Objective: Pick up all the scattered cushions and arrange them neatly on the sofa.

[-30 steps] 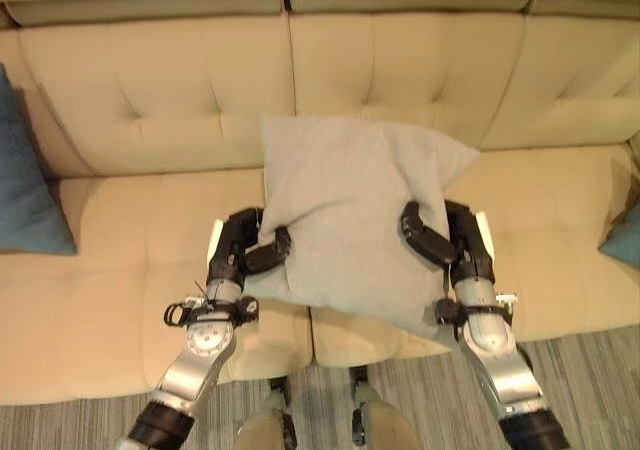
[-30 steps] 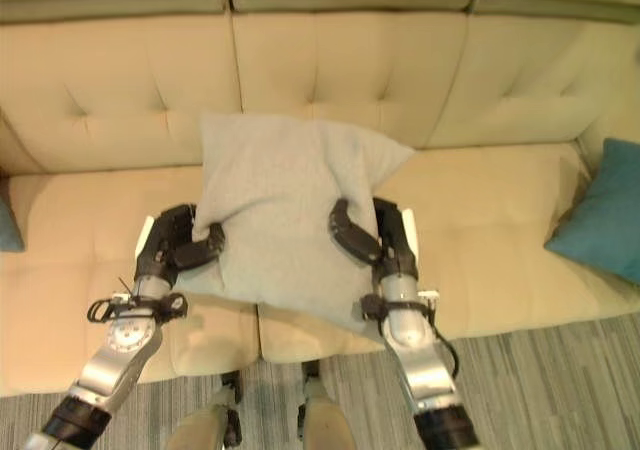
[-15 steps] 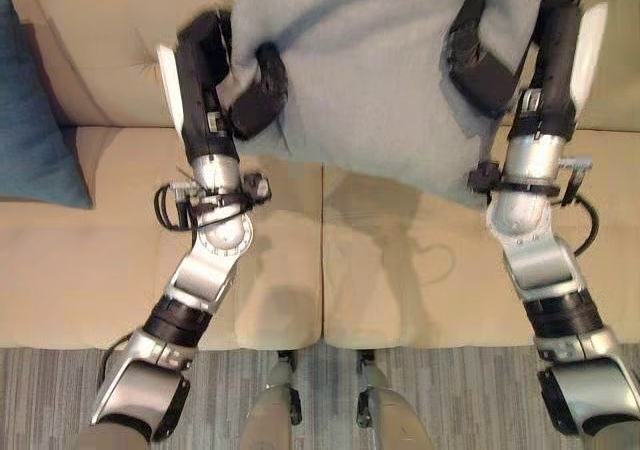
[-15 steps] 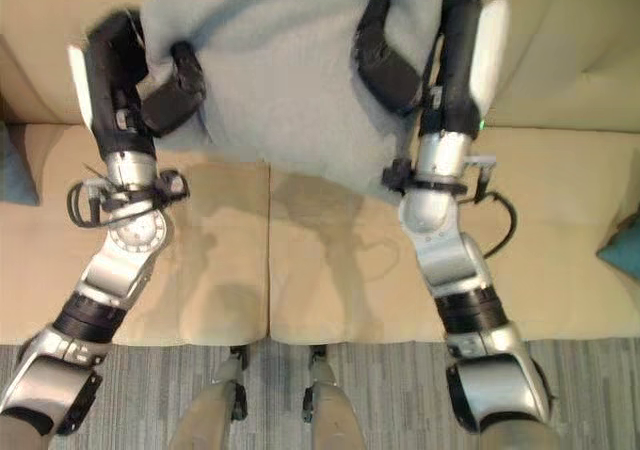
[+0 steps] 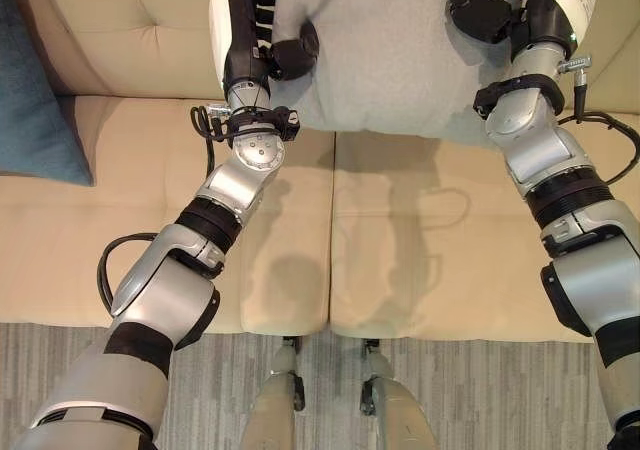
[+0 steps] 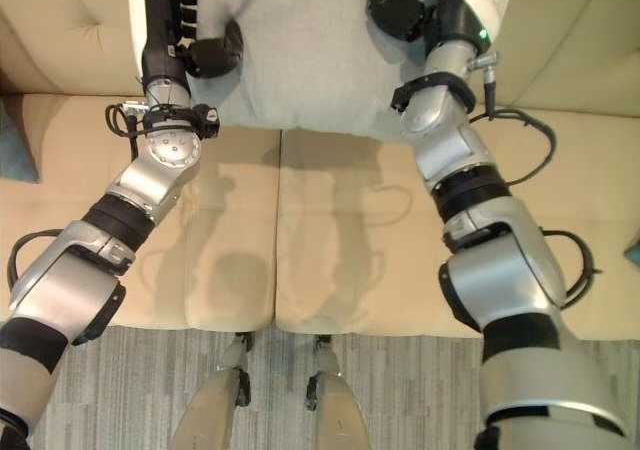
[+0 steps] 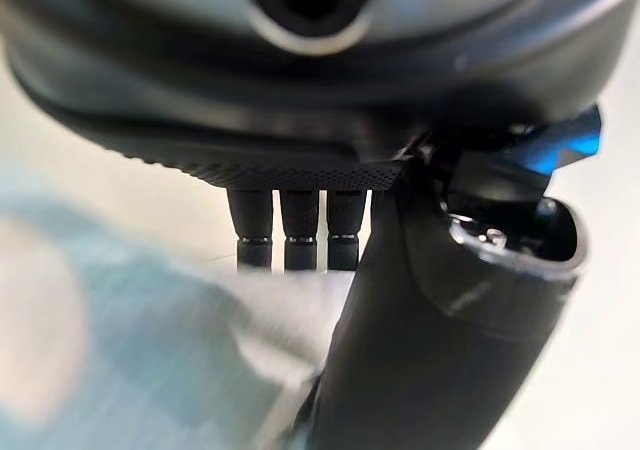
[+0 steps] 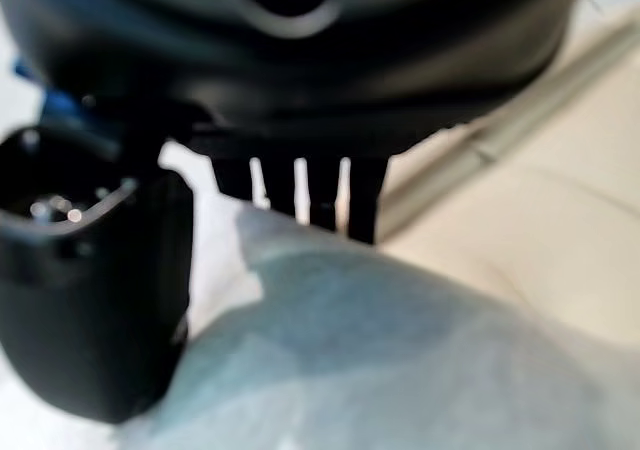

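A light grey cushion (image 5: 385,50) is held up against the backrest of the beige sofa (image 5: 120,40), between both hands. My left hand (image 5: 255,40) grips its left edge, thumb curled over the front and fingers behind. My right hand (image 5: 500,5) pinches the right edge the same way. In the left wrist view the thumb (image 7: 420,350) presses on the grey cushion (image 7: 150,340); in the right wrist view the grey cushion (image 8: 400,350) lies between thumb and fingers (image 8: 300,195). The cushion's lower edge hangs just above the seat.
A dark teal cushion (image 5: 35,100) leans at the sofa's left end, and a sliver of another teal cushion (image 6: 634,253) shows at the right edge. Two beige seat pads (image 5: 440,240) lie below the held cushion. Grey striped floor (image 5: 330,390) runs along the sofa's front.
Both arms have stretched forward and carried the grey cushion up and back towards the backrest. The camera has tilted down, so the scene has shifted too.
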### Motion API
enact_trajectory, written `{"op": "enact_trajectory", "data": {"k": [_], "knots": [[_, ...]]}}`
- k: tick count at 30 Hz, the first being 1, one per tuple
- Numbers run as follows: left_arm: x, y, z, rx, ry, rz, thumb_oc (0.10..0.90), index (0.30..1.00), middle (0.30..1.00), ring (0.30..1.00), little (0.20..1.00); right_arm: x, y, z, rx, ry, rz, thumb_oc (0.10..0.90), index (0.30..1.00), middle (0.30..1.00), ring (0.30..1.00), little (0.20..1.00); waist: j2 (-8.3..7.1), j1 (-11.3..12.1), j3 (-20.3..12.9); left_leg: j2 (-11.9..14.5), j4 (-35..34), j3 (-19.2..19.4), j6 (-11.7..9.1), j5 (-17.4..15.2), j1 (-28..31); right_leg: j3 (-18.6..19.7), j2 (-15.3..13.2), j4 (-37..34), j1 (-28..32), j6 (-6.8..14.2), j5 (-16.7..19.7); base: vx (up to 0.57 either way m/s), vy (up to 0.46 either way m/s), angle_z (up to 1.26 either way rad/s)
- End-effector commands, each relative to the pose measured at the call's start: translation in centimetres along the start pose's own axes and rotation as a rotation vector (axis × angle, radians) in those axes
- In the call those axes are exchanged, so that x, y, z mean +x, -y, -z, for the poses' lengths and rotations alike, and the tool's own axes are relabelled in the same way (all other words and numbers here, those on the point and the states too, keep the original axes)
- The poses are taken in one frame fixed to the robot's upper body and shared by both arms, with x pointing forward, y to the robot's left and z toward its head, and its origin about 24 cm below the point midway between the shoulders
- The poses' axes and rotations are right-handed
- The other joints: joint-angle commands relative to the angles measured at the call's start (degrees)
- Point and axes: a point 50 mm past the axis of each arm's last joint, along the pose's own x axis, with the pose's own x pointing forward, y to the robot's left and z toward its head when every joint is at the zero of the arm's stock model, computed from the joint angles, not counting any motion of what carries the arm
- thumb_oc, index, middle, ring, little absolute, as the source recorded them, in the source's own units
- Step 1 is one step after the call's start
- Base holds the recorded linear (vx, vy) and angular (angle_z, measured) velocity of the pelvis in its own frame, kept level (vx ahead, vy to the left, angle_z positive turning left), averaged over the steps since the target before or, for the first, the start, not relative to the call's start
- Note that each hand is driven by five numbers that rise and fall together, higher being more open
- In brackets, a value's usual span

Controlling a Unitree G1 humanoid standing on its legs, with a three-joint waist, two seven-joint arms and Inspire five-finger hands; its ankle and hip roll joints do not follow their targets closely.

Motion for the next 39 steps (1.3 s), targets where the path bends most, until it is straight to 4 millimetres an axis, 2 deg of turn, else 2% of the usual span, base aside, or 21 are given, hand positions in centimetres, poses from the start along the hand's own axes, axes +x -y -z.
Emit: {"op": "enact_trajectory", "data": {"k": [1, 6, 7, 11, 12, 16, 22, 23, 25, 26, 28, 29, 31, 32, 33, 34, 35, 36, 37, 38, 39], "knots": [[0.8, 1.7, -9.1, -0.09, 0.382, 0.112, 0.8, 0.9, 0.9, 0.9, 0.9, 1.2, 2.5, -7.7, 0.119, 0.316, 0.069, 0.8, 0.9, 0.9, 0.9, 0.9, -1.25, 0.3, -4.0, 0.1, 0.0, -0.6, -3.5, -5.2, 1.0, 1.5, -1.9, 9.9, 0.1, 4.4, -10.6, 0.0, 0.0, 0.0], [-0.2, -0.3, -4.0, 0.088, 0.305, 0.148, 0.8, 0.9, 0.9, 0.9, 0.9, -0.2, 1.4, -5.0, -0.032, 0.354, -0.053, 0.8, 0.9, 0.9, 0.9, 0.9, -1.26, 0.3, -3.3, 0.4, 0.0, -0.1, -3.7, -5.2, 1.6, 1.5, -1.8, 9.6, 0.5, 4.3, -10.5, -0.01, -0.002, 0.03], [-0.3, -0.3, -3.9, 0.089, 0.303, 0.149, 0.8, 0.9, 0.9, 0.9, 0.9, -0.2, 1.3, -4.9, -0.032, 0.353, -0.054, 0.8, 0.9, 0.9, 0.9, 0.9, -1.29, 0.3, -3.4, 0.4, 0.0, -0.1, -3.7, -5.3, 1.6, 1.5, -1.8, 9.5, 0.6, 4.3, -10.4, -0.03, 0.002, -0.25], [-2.3, -2.9, 2.2, 0.121, 0.119, 0.117, 0.8, 0.9, 0.9, 0.9, 0.9, -2.9, 0.0, 0.3, -0.055, 0.24, -0.147, 0.8, 0.9, 0.9, 0.9, 0.9, -0.87, 0.2, -2.9, 0.6, 0.0, 0.6, -3.8, -5.4, 2.3, 1.6, -1.8, 9.0, 1.2, 4.1, -10.4, -0.03, 0.002, -0.18], [-2.4, -2.8, 2.3, 0.122, 0.116, 0.119, 0.8, 0.9, 0.9, 0.9, 0.9, -3.0, -0.1, 0.5, -0.056, 0.238, -0.15, 0.8, 0.9, 0.9, 0.9, 0.9, -0.91, 0.3, -3.1, 0.6, 0.0, 0.6, -3.8, -5.4, 2.3, 1.6, -1.8, 8.9, 1.3, 4.1, -10.4, -0.02, -0.001, -0.13], [-4.4, -4.3, 5.4, 0.063, 0.005, 0.087, 0.8, 0.9, 0.9, 0.9, 0.9, -5.0, -0.5, 3.8, -0.04, 0.134, -0.185, 0.8, 0.9, 0.9, 0.9, 0.9, -0.71, 0.1, -2.9, 0.7, 0.0, 0.9, -3.7, -5.4, 2.6, 1.7, -1.7, 8.7, 1.7, 3.9, -10.6, -0.03, 0.001, 0.29], [-6.1, -6.3, 7.0, 0.039, -0.04, 0.054, 0.8, 0.9, 0.9, 0.9, 0.9, -7.1, 0.1, 6.6, -0.02, 0.07, -0.204, 0.8, 0.9, 0.9, 0.9, 0.9, -0.87, -0.2, -3.4, 0.9, 0.0, 1.0, -3.7, -5.6, 3.7, 1.9, -1.6, 8.6, 2.8, 3.7, -10.8, -0.01, 0.0, -0.04], [-6.9, -7.7, 7.3, 0.03, -0.034, 0.036, 0.8, 0.9, 0.9, 0.9, 0.9, -8.3, 0.9, 7.9, -0.005, 0.051, -0.212, 0.8, 0.9, 0.9, 0.9, 0.9, -1.04, -0.4, -3.7, 1.0, 0.0, 1.1, -3.7, -6.0, 4.7, 1.9, -1.5, 8.7, 3.7, 3.8, -11.3, 0.01, -0.01, -0.07], [-8.1, -9.2, 7.6, 0.022, -0.031, 0.022, 0.8, 0.9, 0.9, 0.9, 0.9, -9.7, 1.7, 8.7, 0.034, 0.042, -0.224, 0.8, 0.9, 0.9, 0.9, 0.9, -1.22, -0.6, -4.3, 1.1, 0.0, 1.3, -3.6, -6.1, 5.2, 1.9, -1.4, 8.5, 4.4, 3.7, -11.1, 0.02, -0.012, 0.0], [-9.2, -10.1, 8.0, 0.042, -0.035, 0.025, 0.8, 0.9, 0.9, 0.9, 0.9, -11.0, 2.0, 9.5, 0.054, 0.026, -0.241, 0.8, 0.9, 0.9, 0.9, 0.9, -1.46, -0.7, -4.8, 1.1, 0.0, 1.3, -3.4, -6.3, 6.1, 1.9, -1.3, 8.3, 5.3, 3.8, -11.2, 0.05, -0.038, -0.01], [-13.0, -12.5, 9.8, 0.091, -0.103, 0.024, 0.8, 0.9, 0.9, 0.9, 0.9, -14.4, 3.6, 11.2, 0.04, 0.016, -0.306, 0.8, 0.9, 0.9, 0.9, 0.9, -1.99, -1.0, -5.8, 1.2, 0.0, 1.4, -3.2, -6.9, 8.0, 1.6, -1.2, 7.8, 7.4, 3.9, -11.6, 0.05, -0.04, 0.0], [-13.1, -12.5, 9.8, 0.091, -0.104, 0.025, 0.8, 0.9, 0.9, 0.9, 0.9, -14.4, 3.6, 11.2, 0.04, 0.016, -0.306, 0.8, 0.9, 0.9, 0.9, 0.9, -1.98, -1.0, -5.9, 1.2, 0.0, 1.4, -3.2, -6.9, 8.0, 1.6, -1.2, 7.7, 7.4, 3.9, -11.5, 0.04, -0.041, -0.01], [-18.1, -14.1, 12.8, 0.107, -0.274, 0.003, 0.8, 0.9, 0.9, 0.9, 0.9, -19.1, 4.4, 14.4, -0.017, -0.105, -0.379, 0.8, 0.9, 0.9, 0.9, 0.9, -2.3, -1.3, -6.7, 1.4, 0.0, 1.3, -2.9, -7.6, 10.3, 1.5, -1.0, 7.5, 9.8, 4.0, -12.5, 0.04, -0.046, -0.03], [-18.2, -14.1, 12.8, 0.107, -0.275, 0.004, 0.8, 0.9, 0.9, 0.9, 0.9, -19.2, 4.4, 14.5, -0.017, -0.107, -0.38, 0.8, 0.9, 0.9, 0.9, 0.9, -2.28, -1.3, -6.9, 1.4, 0.0, 1.3, -2.9, -7.4, 10.1, 1.5, -0.9, 7.4, 9.7, 3.9, -12.2, 0.03, -0.045, -0.02], [-20.0, -14.5, 13.9, 0.12, -0.348, 0.001, 0.8, 0.9, 0.9, 0.9, 0.9, -20.9, 4.3, 15.7, -0.027, -0.172, -0.405, 0.8, 0.9, 0.9, 0.9, 0.9, -2.37, -1.3, -7.0, 1.6, 0.0, 1.3, -2.9, -7.7, 11.1, 1.3, -0.9, 7.5, 10.7, 3.9, -12.7, -0.01, -0.061, -0.05], [-23.7, -15.4, 15.8, 0.156, -0.486, 0.012, 0.8, 0.9, 0.9, 0.9, 0.9, -24.4, 4.3, 17.8, -0.051, -0.291, -0.452, 0.8, 0.9, 0.9, 0.9, 0.9, -2.32, -1.5, -7.5, 1.8, 0.0, 1.6, -2.7, -7.8, 12.4, 1.4, -0.7, 7.5, 12.2, 3.8, -13.1, -0.01, -0.061, -0.05], [-23.7, -15.4, 15.8, 0.156, -0.486, 0.012, 0.8, 0.9, 0.9, 0.9, 0.9, -24.5, 4.3, 17.9, -0.051, -0.291, -0.453, 0.8, 0.9, 0.9, 0.9, 0.9, -2.3, -1.5, -7.7, 1.9, 0.0, 1.6, -2.7, -7.6, 12.2, 1.4, -0.7, 7.4, 12.0, 3.8, -12.8, -0.03, -0.058, -0.08], [-25.5, -15.8, 16.8, 0.207, -0.561, 0.03, 0.8, 0.9, 0.9, 0.9, 0.9, -26.6, 4.0, 19.1, -0.056, -0.372, -0.485, 0.8, 0.9, 0.9, 0.9, 0.9, -2.24, -1.6, -7.9, 1.9, 0.0, 1.7, -2.5, -7.8, 13.1, 1.5, -0.6, 7.6, 12.8, 3.8, -13.3, -0.03, -0.063, -0.06], [-29.3, -16.0, 18.4, 0.224, -0.719, 0.043, 0.8, 0.9, 0.9, 0.9, 0.9, -30.1, 3.6, 21.0, -0.088, -0.502, -0.547, 0.8, 0.9, 0.9, 0.9, 0.9, -2.05, -1.6, -8.3, 2.2, 0.0, 1.8, -2.3, -7.6, 14.3, 1.6, -0.4, 7.8, 14.1, 3.6, -13.6, -0.03, -0.063, -0.04], [-29.3, -16.0, 18.4, 0.224, -0.719, 0.043, 0.8, 0.9, 0.9, 0.9, 0.9, -30.1, 3.6, 21.0, -0.088, -0.501, -0.547, 0.8, 0.9, 0.9, 0.9, 0.9, -2.01, -1.6, -8.4, 2.3, 0.0, 1.8, -2.3, -7.5, 14.1, 1.6, -0.3, 7.7, 14.0, 3.6, -13.3, -0.03, -0.074, -0.02], [-31.4, -16.1, 19.4, 0.256, -0.807, 0.061, 0.8, 0.9, 0.9, 0.9, 0.9, -32.6, 3.0, 22.0, -0.086, -0.596, -0.595, 0.8, 0.9, 0.9, 0.9, 0.9, -1.97, -1.7, -8.6, 2.4, 0.0, 1.9, -2.3, -7.5, 15.0, 1.7, -0.2, 7.9, 14.9, 3.5, -13.8, -0.03, -0.077, -0.01]]}}
